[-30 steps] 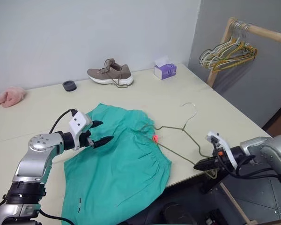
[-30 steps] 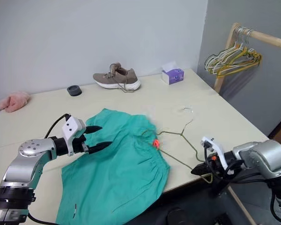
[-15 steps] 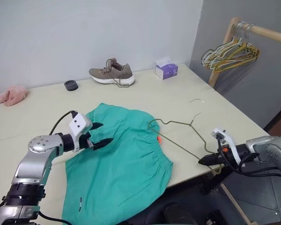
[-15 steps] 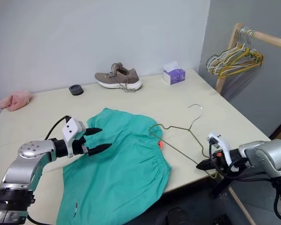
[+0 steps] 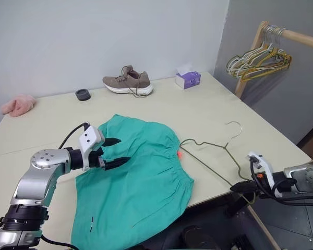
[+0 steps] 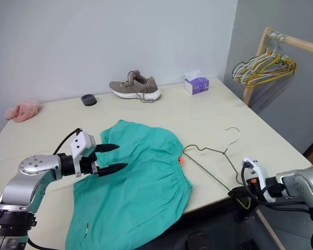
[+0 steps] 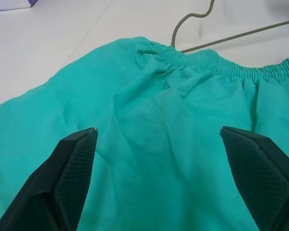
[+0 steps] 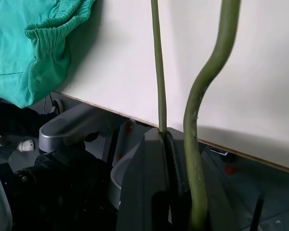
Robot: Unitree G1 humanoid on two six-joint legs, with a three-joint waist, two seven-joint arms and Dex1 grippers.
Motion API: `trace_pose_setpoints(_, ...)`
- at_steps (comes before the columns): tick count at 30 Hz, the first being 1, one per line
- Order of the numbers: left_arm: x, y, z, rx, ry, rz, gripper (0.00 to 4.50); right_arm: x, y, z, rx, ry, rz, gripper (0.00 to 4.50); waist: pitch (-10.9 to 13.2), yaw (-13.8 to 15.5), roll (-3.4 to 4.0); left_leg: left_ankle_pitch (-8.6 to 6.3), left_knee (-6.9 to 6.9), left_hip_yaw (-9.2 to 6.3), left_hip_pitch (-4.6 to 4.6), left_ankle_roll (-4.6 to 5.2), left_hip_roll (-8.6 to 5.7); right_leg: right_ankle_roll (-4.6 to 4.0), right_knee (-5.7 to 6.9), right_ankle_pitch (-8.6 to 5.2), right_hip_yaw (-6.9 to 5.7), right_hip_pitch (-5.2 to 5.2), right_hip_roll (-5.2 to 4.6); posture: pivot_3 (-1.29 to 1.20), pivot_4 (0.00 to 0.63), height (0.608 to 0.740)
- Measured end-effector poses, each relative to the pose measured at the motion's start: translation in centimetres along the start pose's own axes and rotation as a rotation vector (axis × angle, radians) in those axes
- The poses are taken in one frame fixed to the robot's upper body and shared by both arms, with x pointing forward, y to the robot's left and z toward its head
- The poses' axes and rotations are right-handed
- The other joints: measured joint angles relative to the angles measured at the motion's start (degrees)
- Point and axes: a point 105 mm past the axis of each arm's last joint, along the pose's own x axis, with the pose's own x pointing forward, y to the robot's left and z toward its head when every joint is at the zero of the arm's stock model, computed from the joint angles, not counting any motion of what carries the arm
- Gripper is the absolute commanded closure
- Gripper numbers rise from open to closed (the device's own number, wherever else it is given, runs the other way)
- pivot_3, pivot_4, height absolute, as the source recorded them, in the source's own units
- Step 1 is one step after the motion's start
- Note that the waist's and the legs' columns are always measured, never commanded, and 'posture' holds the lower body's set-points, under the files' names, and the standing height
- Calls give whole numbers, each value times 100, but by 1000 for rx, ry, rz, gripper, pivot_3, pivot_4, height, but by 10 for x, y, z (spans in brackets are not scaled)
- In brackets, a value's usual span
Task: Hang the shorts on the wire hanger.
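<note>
Lying rumpled, teal shorts [image 5: 135, 177] under spread left gripper [image 5: 116, 151]; right gripper [image 5: 241, 186] clamps wire hanger [image 5: 211, 156].

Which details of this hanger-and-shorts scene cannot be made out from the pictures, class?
- Shorts: the near hem runs off the bottom edge of the head views.
- Wire hanger: its gripped corner is hidden inside the right gripper, wrist view.
- Orange tag: too small to read.
</note>
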Motion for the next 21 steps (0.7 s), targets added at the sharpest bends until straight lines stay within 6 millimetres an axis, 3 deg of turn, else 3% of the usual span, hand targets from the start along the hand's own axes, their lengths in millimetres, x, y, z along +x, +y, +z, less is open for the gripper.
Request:
trace_pose_setpoints(6,0,0,-1,-2,1,3,198,3,6,-4,8,14,29,4500,0,2,0,-3,12,1,-1,3,0,1,9,-1,0,-1,0,-336,0,740)
trace_pose_setpoints(14,1,2,-1,-2,1,15,198,7,21,16,-64,-25,81,4500,1,8,0,-4,13,-1,-2,4,0,1,9,-1,0,-2,1,-323,0,740)
trace_pose_setpoints(21,-1,7,-2,11,1,62,198,6,41,19,-148,4,132,4500,1,43,0,-4,13,0,-3,4,0,1,9,-1,0,-3,0,-316,0,740)
